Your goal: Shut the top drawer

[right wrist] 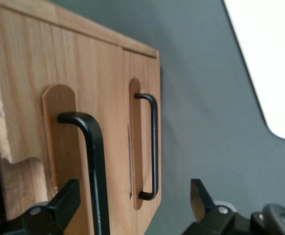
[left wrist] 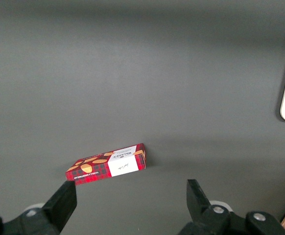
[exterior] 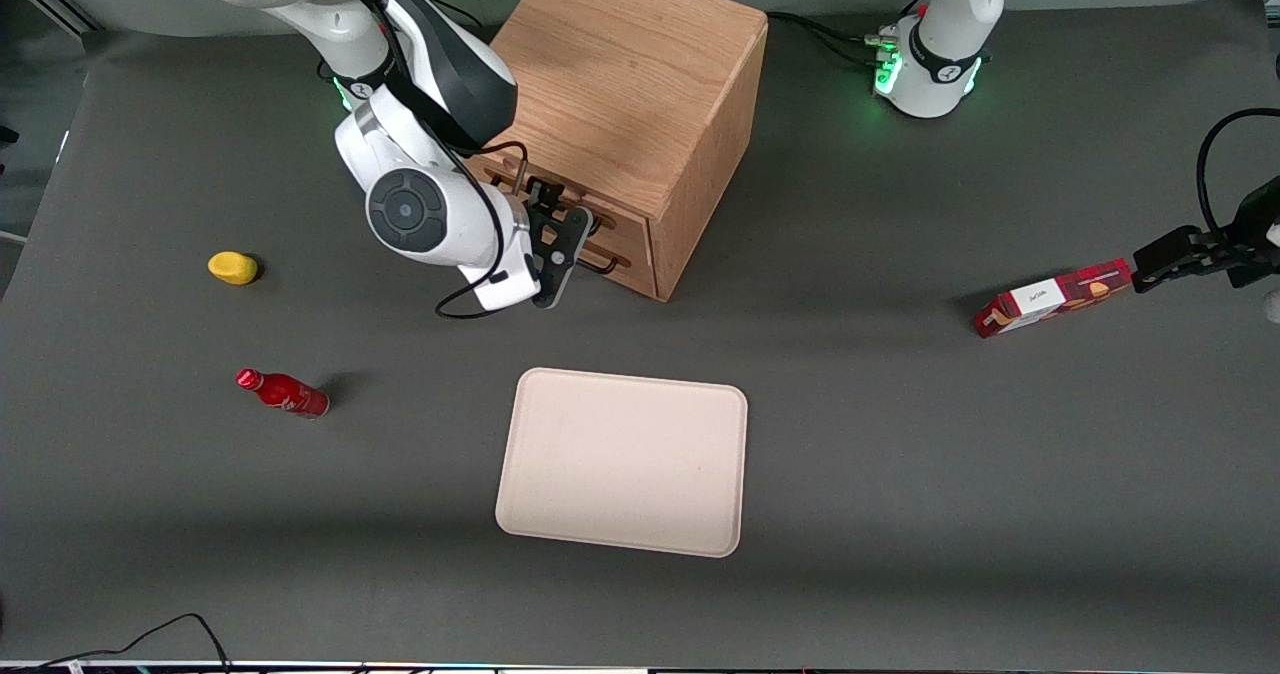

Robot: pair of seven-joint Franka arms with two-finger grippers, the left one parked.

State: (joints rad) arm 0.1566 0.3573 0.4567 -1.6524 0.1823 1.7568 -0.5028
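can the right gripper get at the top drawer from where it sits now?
Probably yes. The gripper is open right in front of the top drawer, its handle near one finger, nothing between them.

A dark grey tabletop point(exterior: 900, 474) filled almost the whole scene under soft, even light, with a paler grey strip above its upper edge and a thin bright line along its near edge.
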